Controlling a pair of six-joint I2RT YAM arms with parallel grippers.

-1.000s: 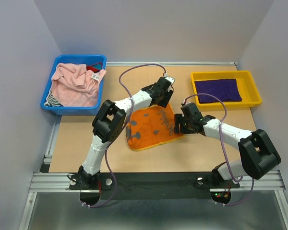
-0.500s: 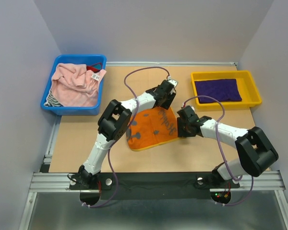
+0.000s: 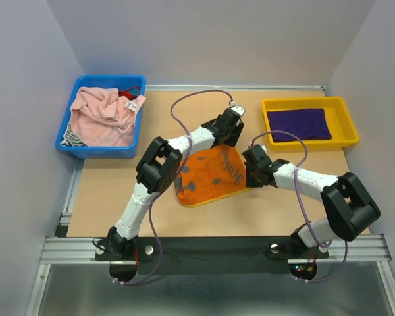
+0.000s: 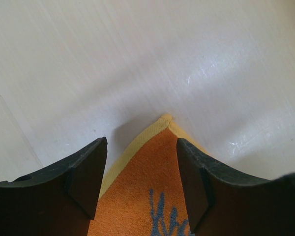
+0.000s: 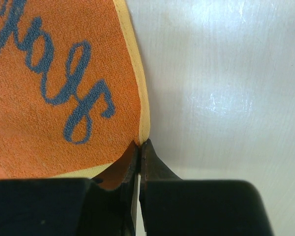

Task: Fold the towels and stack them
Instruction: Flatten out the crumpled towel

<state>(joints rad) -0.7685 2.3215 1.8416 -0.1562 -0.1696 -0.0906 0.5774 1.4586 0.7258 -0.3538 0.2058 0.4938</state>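
- Orange towel (image 3: 210,174): lies about mid-desk between the two arms, skewed, one corner pointing far. Grey-blue script on it, yellow edging. Its right part rests on the desk (image 3: 118,197); the left part lies flat.
- Right hand (image 5: 140,147): clenched on the towel's right corner. In the wrist view both fingers meet on the yellow hem, and the cloth just behind them curls up.
- Left hand (image 4: 140,147): released, fingers (image 4: 83,172) spread wide. They straddle the towel's far corner, one on each side. I cannot tell whether the tips touch the cloth.
- Purple towel (image 3: 296,123): flat in the yellow tray (image 3: 345,141) at the far right of the desk, well apart from both hands.
- Pink towel (image 3: 102,115): bunched in the blue bin (image 3: 95,153) at the far left, filling most of it. A white tag shows at its right edge, and a striped cloth peeks out at the bin's near left corner.
- Both arms reach in from the near edge and meet at the orange towel, the left at its far corner, the right at its right side.
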